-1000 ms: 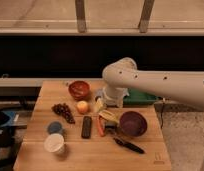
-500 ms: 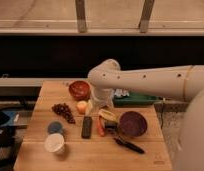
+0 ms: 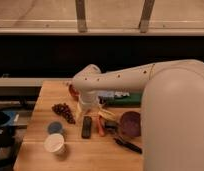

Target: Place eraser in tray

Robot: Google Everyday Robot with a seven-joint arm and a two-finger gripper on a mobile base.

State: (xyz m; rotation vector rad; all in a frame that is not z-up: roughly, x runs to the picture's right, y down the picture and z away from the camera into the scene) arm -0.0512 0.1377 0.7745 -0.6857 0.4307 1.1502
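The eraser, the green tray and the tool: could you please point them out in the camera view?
eraser (image 3: 87, 127), camera view, middle of its dark top.
tray (image 3: 126, 99), camera view, the visible green rim.
tool (image 3: 90, 108), camera view, its lower end, just behind the eraser.

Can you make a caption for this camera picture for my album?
Robot's claw hangs near the eraser on the table; green tray sits behind.

Arm (image 3: 126, 77) swung leftward; gripper (image 3: 91, 109) now poised just behind eraser (image 3: 86, 126), hiding the orange.
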